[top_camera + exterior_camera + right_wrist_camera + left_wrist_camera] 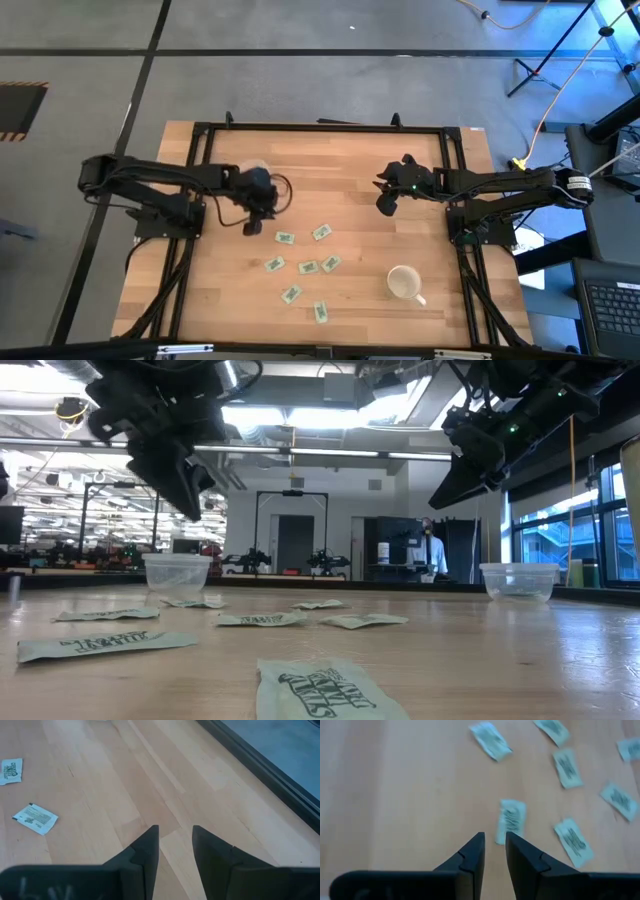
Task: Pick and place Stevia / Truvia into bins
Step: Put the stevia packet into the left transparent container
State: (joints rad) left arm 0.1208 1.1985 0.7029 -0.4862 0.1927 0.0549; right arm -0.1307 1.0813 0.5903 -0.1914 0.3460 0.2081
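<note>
Several white-and-green Stevia packets (308, 267) lie flat and scattered on the wooden table, between its middle and its near edge. My left gripper (252, 226) hovers above the table just left of the nearest packet (511, 820), fingers narrowly open and empty. My right gripper (388, 203) hangs over bare wood right of the packets, also narrowly open and empty. In the low view, one clear cup (177, 572) stands behind the packets on the left and another (518, 580) on the right. In the high view, the left cup (251, 170) shows partly under my left arm.
A white mug with a handle (403, 283) stands near the table's near right corner. A dark metal frame (320, 128) runs around the tabletop. Bare wood lies between the two grippers. A person (432, 550) stands far back in the room.
</note>
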